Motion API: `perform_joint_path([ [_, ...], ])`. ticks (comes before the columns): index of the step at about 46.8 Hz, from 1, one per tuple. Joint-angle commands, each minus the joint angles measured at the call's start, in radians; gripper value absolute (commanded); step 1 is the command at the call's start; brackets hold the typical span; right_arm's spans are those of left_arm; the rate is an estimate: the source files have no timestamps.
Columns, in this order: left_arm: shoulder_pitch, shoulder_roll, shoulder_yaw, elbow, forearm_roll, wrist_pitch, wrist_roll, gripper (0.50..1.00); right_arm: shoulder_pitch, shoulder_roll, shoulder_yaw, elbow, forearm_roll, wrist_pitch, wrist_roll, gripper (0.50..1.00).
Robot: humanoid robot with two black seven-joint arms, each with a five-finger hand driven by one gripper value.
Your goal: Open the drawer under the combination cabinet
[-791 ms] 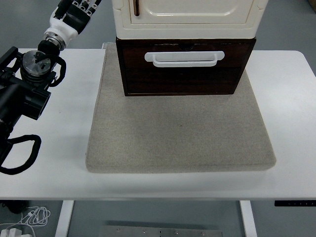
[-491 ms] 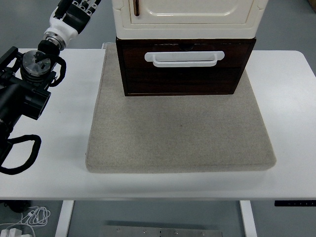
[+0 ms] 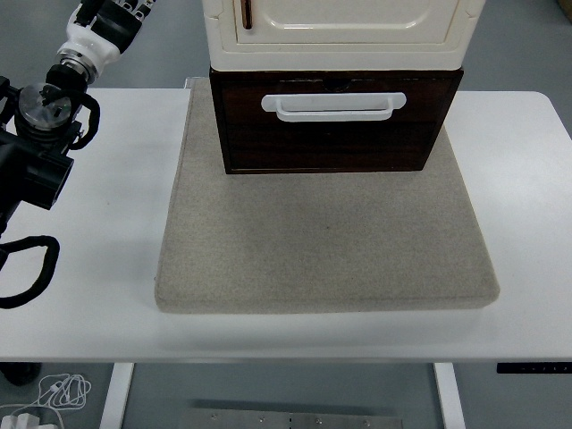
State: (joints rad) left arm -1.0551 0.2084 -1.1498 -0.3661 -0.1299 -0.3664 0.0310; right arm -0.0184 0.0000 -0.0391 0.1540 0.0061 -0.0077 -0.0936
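White table (image 3: 89,268), wide, grey floor beyond its far edge and below its near edge.

Item: grey felt mat (image 3: 326,250), lying flat over the table's middle, running from the far edge toward the near side.

Item: combination cabinet (image 3: 338,31), cream upper body, standing on the mat's far part; its top is cut off by the picture's edge.

Item: drawer (image 3: 335,134), dark brown, directly under the cream body, front flush and closed. White handle (image 3: 333,105) runs across its upper front.

Item: my left arm (image 3: 40,134), black, over the table's left side, well apart from the drawer. My left hand (image 3: 105,20) is raised at the top left corner, partly cropped; I cannot tell whether it is spread or curled.

Item: white cable (image 3: 54,393), coiled on the floor at lower left.
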Motion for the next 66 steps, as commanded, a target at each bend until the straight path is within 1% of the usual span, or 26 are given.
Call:
perform_joint_path([
  [1,0.006,0.000,0.010,-0.007,0.004,-0.005,0.000,1.000,0.000,0.000,0.001,-0.001,0.000,0.000,0.000,0.928],
  [7,0.009,0.002,0.025,-0.008,0.004,-0.009,0.000,1.000,0.000,0.000,-0.001,0.001,0.000,0.000,0.000,0.928],
  [12,0.009,0.014,0.032,-0.010,0.006,-0.037,0.000,1.000,0.000,0.000,-0.001,0.001,0.000,0.000,0.000,0.928],
  [18,0.004,0.042,0.041,-0.022,0.009,-0.055,0.000,1.000,0.000,0.000,-0.001,-0.001,0.000,0.000,0.000,0.928],
  [22,-0.003,0.077,0.067,-0.042,0.022,-0.059,-0.002,1.000,0.000,0.000,-0.001,-0.001,0.000,0.000,0.000,0.928],
  [31,-0.023,0.163,0.107,-0.125,0.056,-0.082,-0.003,1.000,0.000,0.000,-0.001,0.001,0.000,0.000,0.000,0.928],
  [36,-0.022,0.210,0.134,-0.197,0.065,-0.085,-0.005,1.000,0.000,0.000,-0.001,0.001,0.000,0.000,0.000,0.928],
  [42,-0.022,0.255,0.133,-0.269,0.078,-0.082,-0.005,1.000,0.000,0.000,0.001,0.001,0.000,0.000,0.000,0.928],
  [46,-0.016,0.284,0.133,-0.332,0.087,-0.068,-0.005,1.000,0.000,0.000,-0.001,0.001,0.000,0.000,0.000,0.928],
  [51,-0.017,0.319,0.133,-0.372,0.119,-0.068,-0.005,1.000,0.000,0.000,-0.001,-0.001,0.000,0.000,0.000,0.928],
  [66,-0.029,0.479,0.131,-0.554,0.179,-0.077,-0.005,1.000,0.000,0.000,0.001,0.001,0.000,0.000,0.000,0.928],
])
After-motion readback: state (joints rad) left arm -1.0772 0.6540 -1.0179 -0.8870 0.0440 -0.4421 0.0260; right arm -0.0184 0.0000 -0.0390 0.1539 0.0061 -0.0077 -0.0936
